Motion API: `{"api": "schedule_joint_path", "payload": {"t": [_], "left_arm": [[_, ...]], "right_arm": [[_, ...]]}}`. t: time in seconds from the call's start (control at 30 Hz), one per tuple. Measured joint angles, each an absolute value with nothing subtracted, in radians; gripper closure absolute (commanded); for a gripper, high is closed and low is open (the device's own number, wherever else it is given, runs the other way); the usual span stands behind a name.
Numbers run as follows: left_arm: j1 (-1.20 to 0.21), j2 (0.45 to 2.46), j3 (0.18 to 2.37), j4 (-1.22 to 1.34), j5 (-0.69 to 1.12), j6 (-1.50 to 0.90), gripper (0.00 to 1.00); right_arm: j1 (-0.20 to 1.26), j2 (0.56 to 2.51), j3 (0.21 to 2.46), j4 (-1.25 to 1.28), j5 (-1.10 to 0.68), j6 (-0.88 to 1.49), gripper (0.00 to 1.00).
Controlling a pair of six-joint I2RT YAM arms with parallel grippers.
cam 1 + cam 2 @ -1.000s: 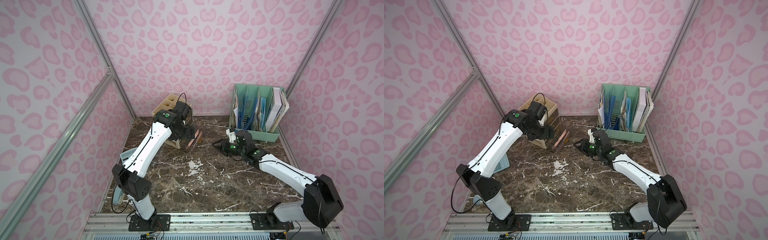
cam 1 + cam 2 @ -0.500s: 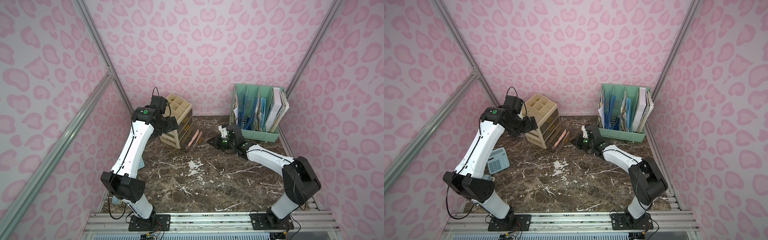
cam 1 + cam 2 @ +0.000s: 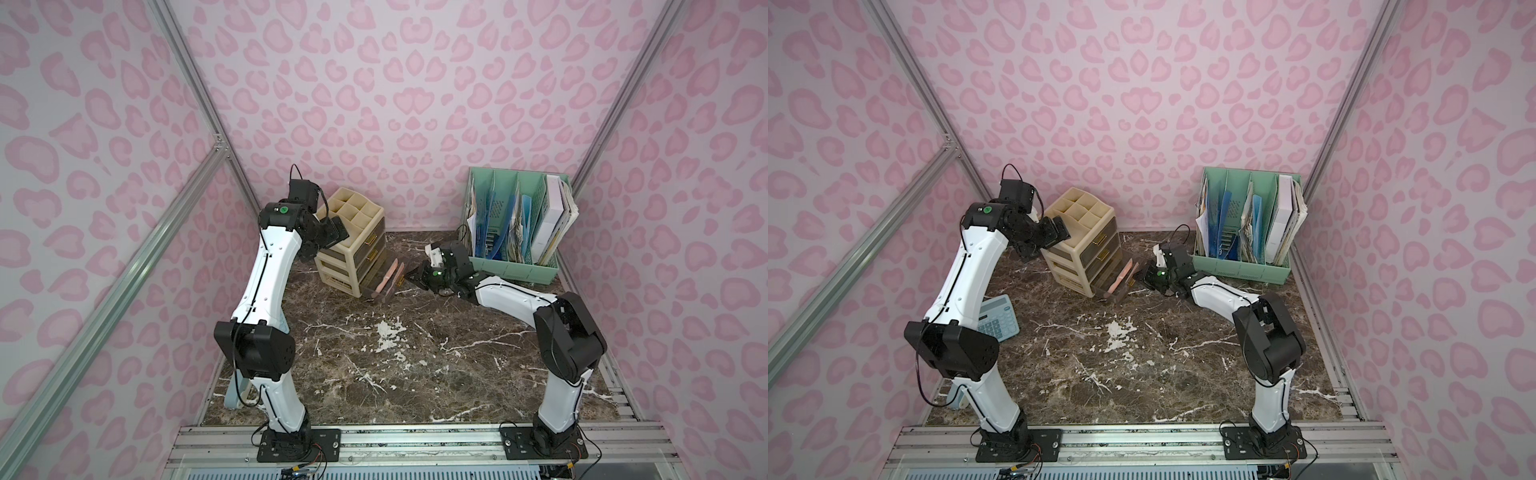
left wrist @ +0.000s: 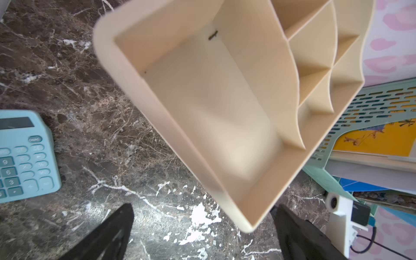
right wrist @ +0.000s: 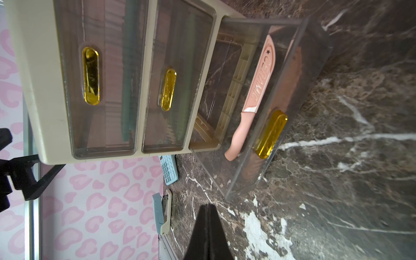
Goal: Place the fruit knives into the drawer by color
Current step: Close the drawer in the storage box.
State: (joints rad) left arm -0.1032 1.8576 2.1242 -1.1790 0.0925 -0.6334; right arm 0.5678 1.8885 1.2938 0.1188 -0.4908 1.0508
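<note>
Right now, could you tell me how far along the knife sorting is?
Done: two pink knives lie in the open bottom drawer; top drawer and middle drawer are shut, with teal and green shapes showing inside. In hand: nothing; the right gripper is shut and empty, the left gripper open. Left: probably closing that drawer.

Counts. Drawer cabinet (image 3: 353, 245): one, with three drawers (image 5: 99, 90). Knives (image 5: 258, 90) in view: two, both pink; contents of the two shut drawers too blurred to count. Calculator (image 3: 996, 318): one. Stapler (image 5: 162, 211): one. File rack (image 3: 515, 270): one, four slots. Robot arms (image 3: 266, 274): two. Table (image 3: 374, 365): one.
</note>
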Motion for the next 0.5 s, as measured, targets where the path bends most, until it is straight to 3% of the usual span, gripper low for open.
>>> {"api": "schedule_joint_path", "payload": {"t": [0.5], "left_arm": [[-0.101, 1.929, 2.135, -1.177, 0.131, -0.636, 0.01]], "right_arm": [[0.513, 2.043, 1.41, 0.077, -0.531, 1.055, 1.0]]}}
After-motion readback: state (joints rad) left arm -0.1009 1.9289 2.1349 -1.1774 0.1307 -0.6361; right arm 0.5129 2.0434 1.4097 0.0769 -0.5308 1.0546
